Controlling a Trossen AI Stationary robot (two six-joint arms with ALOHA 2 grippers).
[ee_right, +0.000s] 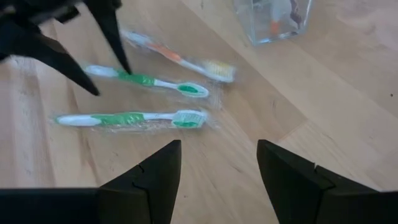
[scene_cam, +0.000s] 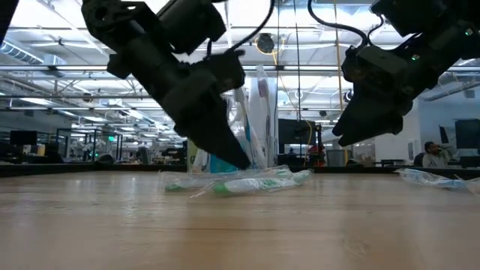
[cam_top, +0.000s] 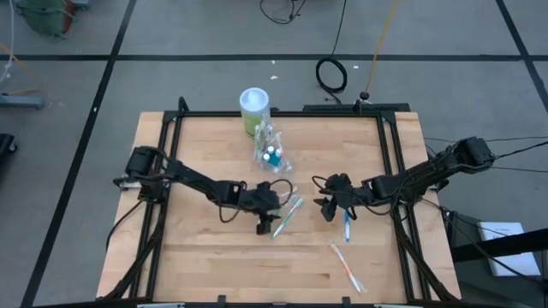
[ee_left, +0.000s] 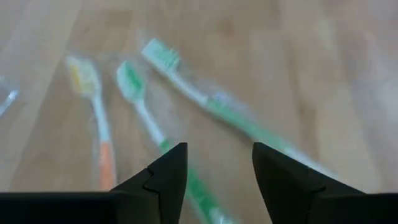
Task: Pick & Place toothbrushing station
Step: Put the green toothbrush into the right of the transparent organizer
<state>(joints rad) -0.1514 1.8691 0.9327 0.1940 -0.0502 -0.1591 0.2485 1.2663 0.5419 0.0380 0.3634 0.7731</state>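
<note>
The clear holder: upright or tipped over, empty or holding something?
Upright and not empty. The clear holder stands on its base by the green canister, with white-capped items and something teal inside; the right wrist view shows its flat bottom on the table.

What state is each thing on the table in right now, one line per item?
Left claw: open, tips down at the wrapped toothbrushes.
Right claw: open, holding nothing.
Clear holder: standing upright, with items inside.
Green canister: upright, white lid on.
Green toothbrushes: lying flat, wrapped.
Orange toothbrush: lying flat.
</note>
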